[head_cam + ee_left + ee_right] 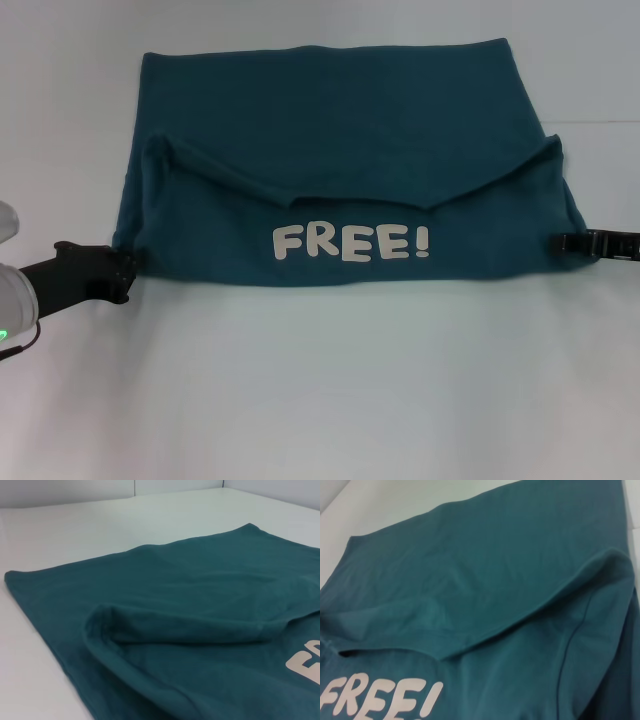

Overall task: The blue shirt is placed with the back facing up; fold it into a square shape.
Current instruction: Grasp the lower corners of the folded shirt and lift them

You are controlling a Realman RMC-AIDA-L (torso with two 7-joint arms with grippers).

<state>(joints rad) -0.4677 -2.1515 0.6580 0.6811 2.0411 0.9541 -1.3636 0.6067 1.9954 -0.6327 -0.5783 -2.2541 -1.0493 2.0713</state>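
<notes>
so the blue shirt (340, 130) is lying flat on the white table (320, 400), spread between the two grippers, and it looks like one fold is already in. the near part has been flipped up over the back, so the "free!" lettering (352, 243) now faces up on that flap, and the flap's upper edge sags into a shallow v with both corners sitting higher. both wrist views just show the folded layer lying over the plain back, a bit puffy at the corners.

the left gripper (120, 275) sits right at the shirt's near left corner, the right gripper (575, 242) right at the right edge of the flap. honestly can't tell if either set of jaws is open, closed or pinching cloth, they're too small and dark against the fabric.

my guess: roughly partway. it's still a wide rectangle, not a square, so the sides probably still need folding in, and that saggy flap edge could use tidying.
</notes>
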